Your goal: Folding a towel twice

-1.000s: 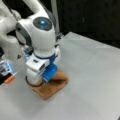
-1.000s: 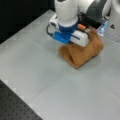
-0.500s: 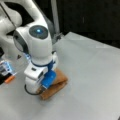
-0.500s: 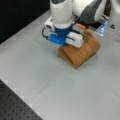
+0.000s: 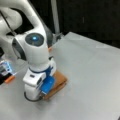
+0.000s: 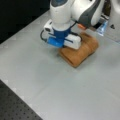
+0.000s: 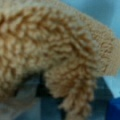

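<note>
Lying in a small thick bundle on the worktop (image 6: 37,82), the towel (image 6: 81,51) looks already folded over. Pressed low onto its edge, the tool (image 6: 62,46) hides its jaws; I cannot tell its grip

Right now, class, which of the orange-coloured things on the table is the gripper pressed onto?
The towel, a folded orange-brown bundle under the gripper. The small orange object lies apart near a front view's left edge.

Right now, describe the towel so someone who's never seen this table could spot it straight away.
On the grey table, look directly beneath the white and blue gripper. The towel is the compact orange-brown bundle there, already folded into layers. It is the only fuzzy terry thing on the table.
</note>
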